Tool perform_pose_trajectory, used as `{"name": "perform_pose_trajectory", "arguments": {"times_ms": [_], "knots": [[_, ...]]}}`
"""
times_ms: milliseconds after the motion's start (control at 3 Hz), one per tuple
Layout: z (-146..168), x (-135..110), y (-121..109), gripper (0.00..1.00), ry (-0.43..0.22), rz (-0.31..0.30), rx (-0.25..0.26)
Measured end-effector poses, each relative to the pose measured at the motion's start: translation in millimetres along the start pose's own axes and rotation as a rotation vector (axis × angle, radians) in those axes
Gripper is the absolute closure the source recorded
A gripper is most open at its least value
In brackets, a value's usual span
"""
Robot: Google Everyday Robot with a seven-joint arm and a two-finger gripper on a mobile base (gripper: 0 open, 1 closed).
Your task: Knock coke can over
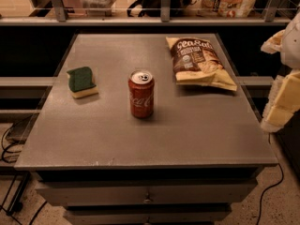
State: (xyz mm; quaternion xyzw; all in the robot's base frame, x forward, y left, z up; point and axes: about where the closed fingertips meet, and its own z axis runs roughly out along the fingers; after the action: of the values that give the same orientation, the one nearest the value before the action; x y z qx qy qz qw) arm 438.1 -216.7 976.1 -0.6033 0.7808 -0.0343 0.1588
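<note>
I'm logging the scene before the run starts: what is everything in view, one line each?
coke can: one, red with white script, upright near the table's middle
sponge: one, green on yellow, on the table left of the can
chip bag: one, brown and yellow, lying at the table's far right
table: one, grey, centre of view
drawers: at least two, grey, under the tabletop
cables: a few, black, on the floor beside the table
gripper: one, cream, at the right edge of view beside the table, apart from the can
</note>
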Motion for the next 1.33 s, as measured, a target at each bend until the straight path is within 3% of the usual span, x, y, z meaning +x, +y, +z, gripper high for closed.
{"name": "perform_pose_trajectory", "arguments": {"times_ms": [667,1000,1333], "knots": [[0,0,0,0.00,0.000,0.000,0.000],[5,-5,0,0.00,-0.072,-0.019,-0.017],[26,-19,1,0.00,-0.255,-0.061,-0.077]]}}
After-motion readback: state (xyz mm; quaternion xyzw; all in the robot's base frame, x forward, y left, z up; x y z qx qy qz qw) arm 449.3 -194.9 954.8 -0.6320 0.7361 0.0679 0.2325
